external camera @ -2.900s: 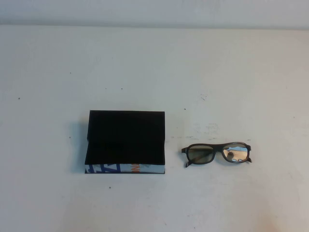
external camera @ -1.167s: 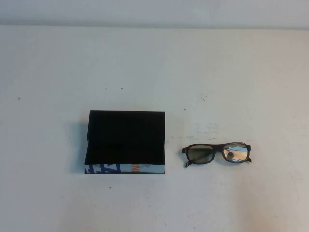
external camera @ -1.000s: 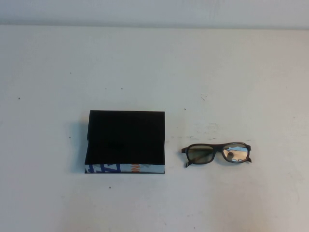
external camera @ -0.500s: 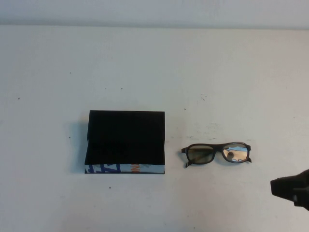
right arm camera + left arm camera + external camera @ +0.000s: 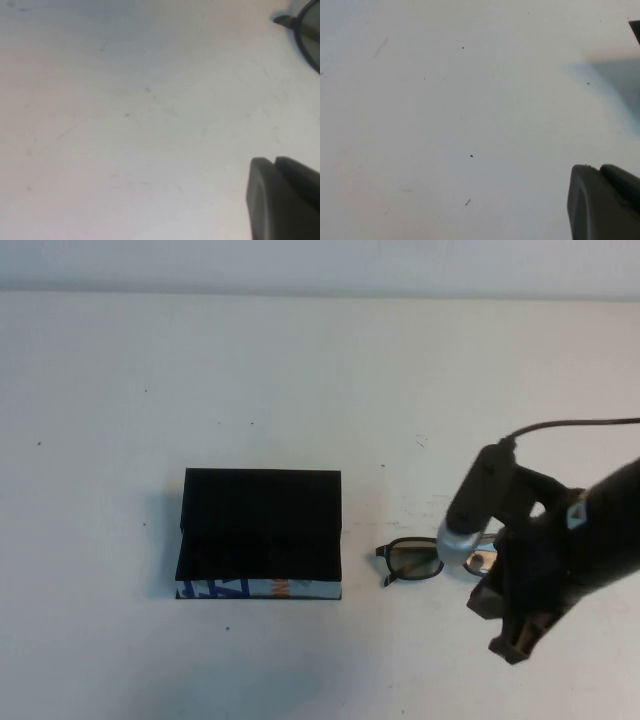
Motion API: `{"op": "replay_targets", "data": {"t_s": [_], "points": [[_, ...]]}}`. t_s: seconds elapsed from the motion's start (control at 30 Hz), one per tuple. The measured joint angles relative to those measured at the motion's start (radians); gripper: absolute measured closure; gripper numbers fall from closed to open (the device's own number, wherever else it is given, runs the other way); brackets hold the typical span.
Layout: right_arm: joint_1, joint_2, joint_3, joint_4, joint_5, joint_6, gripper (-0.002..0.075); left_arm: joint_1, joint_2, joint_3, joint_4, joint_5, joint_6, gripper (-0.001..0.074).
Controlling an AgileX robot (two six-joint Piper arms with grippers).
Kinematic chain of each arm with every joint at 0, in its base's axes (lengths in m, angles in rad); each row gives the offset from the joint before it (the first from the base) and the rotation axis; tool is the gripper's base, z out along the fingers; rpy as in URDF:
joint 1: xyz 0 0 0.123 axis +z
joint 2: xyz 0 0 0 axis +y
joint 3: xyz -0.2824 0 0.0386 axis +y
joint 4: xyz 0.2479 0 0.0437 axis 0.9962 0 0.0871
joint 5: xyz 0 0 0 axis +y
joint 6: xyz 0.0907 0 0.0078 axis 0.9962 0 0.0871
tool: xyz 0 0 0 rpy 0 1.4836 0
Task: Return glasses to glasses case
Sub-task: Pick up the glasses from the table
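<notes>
The black glasses case lies left of centre, its white printed edge facing me. The black-framed glasses lie on the table just right of it. My right arm covers their right lens. My right gripper hangs just near and right of the glasses, fingers together and empty. In the right wrist view its fingers are over bare table, and a bit of the glasses shows at the edge. My left gripper shows only in the left wrist view, shut and empty over bare table.
The white table is lightly scuffed, with a pale wall along its far edge. A black cable runs from the right arm's wrist off to the right.
My right arm has come in from the right edge and moved left to the glasses, now covering their right lens. The glasses and the case have not moved.
</notes>
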Motion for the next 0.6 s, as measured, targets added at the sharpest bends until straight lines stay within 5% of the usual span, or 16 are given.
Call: {"op": "replay_targets", "data": {"t_s": [0.23,0.6], "points": [[-0.004,0.211,-0.160,-0.128,0.017,-0.112,0.0701,0.000,0.000,0.000,0.000,0.000,0.000,0.0738],[-0.079,0.395,-0.335,-0.119,0.062,-0.485,0.0396,0.000,0.000,0.000,0.000,0.000,0.000,0.0738]]}}
